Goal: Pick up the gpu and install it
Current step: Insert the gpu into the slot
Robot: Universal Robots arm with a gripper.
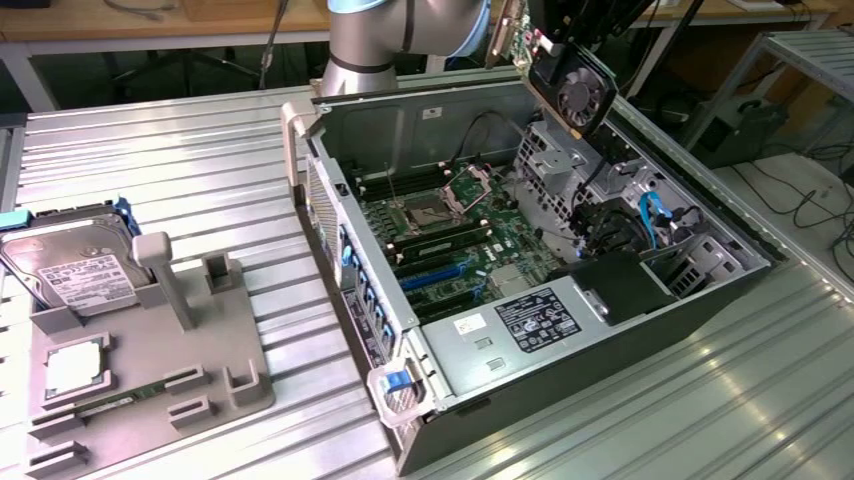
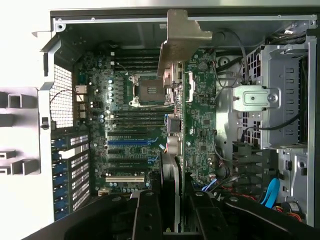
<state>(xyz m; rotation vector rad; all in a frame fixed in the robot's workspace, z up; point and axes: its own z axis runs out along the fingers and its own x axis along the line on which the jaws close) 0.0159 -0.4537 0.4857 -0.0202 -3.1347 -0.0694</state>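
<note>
So, from the exterior view I have the gpu [image 1: 577,88] lifted clear, hanging at the arm's end above the far edge of the open computer case [image 1: 400,400], its round fan face toward the camera. Off to the exterior view's left sits the grey parts holder [image 1: 160,330] with the hard drive [image 1: 67,270] standing in it, so the pick-up part looks finished to me. Switching to the wrist view, I look straight down along the card: the gpu [image 2: 197,105] runs edge-on away from the gripper [image 2: 172,210], its silver end bracket [image 2: 182,40] at the far end, with the motherboard [image 2: 120,115] and its expansion slots [image 2: 127,160] well below. The dark fingers [image 2: 145,215] sit partly closed, pinching the near edge of the card between them. By my reading, the card is held but not seated; lining it up with a slot and pressing it home remains.
</note>
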